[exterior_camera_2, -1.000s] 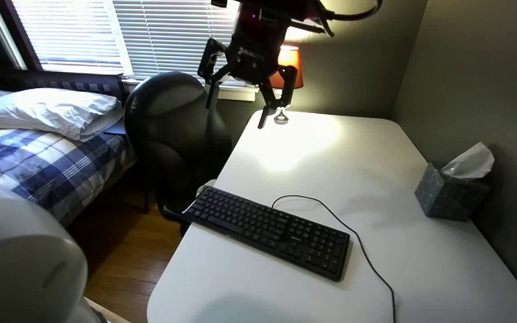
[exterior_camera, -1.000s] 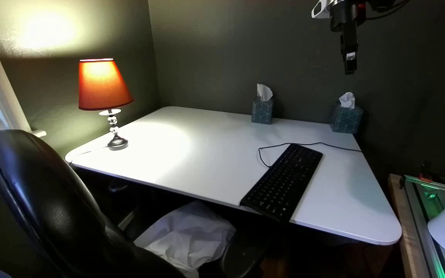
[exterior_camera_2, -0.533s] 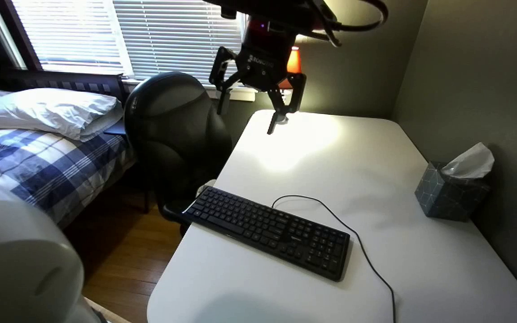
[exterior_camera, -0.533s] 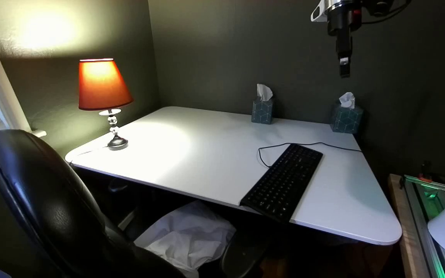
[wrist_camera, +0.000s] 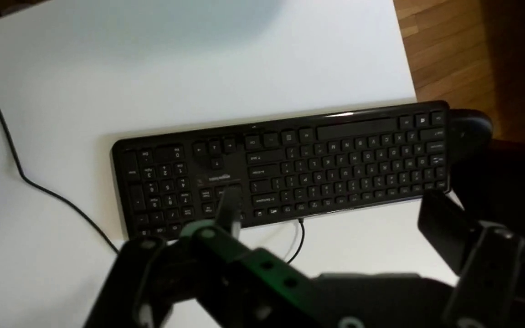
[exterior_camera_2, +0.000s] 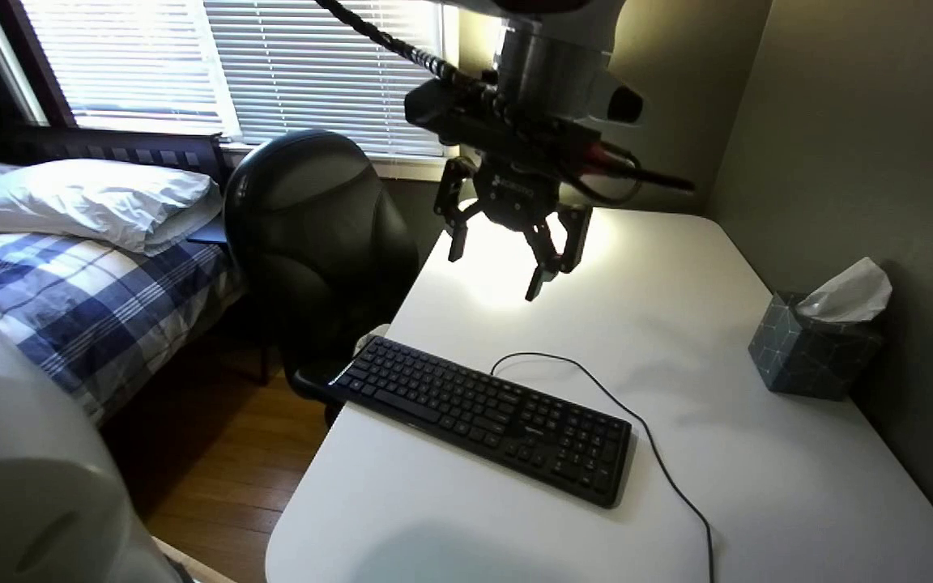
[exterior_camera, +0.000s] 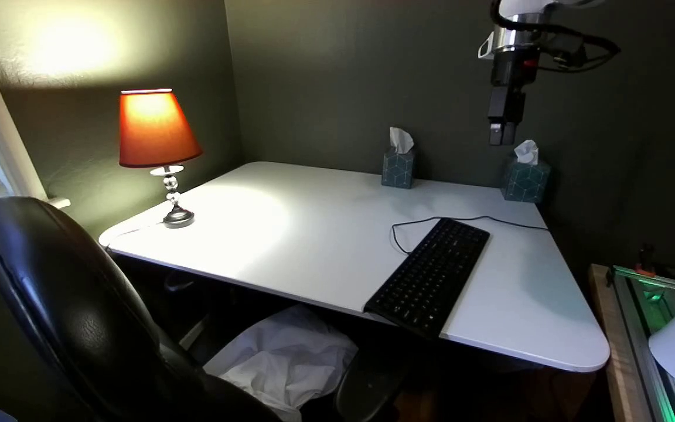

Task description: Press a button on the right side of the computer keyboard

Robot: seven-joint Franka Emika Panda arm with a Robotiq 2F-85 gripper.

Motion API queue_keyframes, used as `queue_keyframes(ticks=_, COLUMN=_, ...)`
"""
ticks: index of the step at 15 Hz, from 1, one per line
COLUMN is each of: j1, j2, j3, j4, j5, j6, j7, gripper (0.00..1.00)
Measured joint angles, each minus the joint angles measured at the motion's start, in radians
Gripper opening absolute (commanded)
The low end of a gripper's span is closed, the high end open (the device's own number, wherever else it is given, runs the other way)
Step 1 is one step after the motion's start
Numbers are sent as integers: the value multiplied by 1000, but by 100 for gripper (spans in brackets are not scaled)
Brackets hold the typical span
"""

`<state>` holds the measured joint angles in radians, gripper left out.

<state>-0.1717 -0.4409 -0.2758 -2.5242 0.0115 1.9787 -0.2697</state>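
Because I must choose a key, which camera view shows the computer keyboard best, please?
The wrist view: it looks down on the keyboard, many letters readable though upside down; the tool hides a small part. Both exterior views show it uncovered but slanted, most markings too small to read.

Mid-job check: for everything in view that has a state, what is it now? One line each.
Gripper: open, holding nothing, up in the air.
Keyboard: lying keys-up, untouched, one end overhanging the desk edge.
Cable: attached to the keyboard, loosely curved; far end not visible.
Lamp: lit.
Tissue box nearer the lamp: tissue sticking out.
Other tissue box: tissue sticking out.
Window blinds: lowered, bright behind.
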Motion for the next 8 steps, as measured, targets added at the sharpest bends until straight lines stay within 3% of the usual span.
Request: queue_keyframes(ticks=8, j1=-50, j2=154, j3=-72, j4=-60, j5=131, j6=240, j7=30, gripper=100)
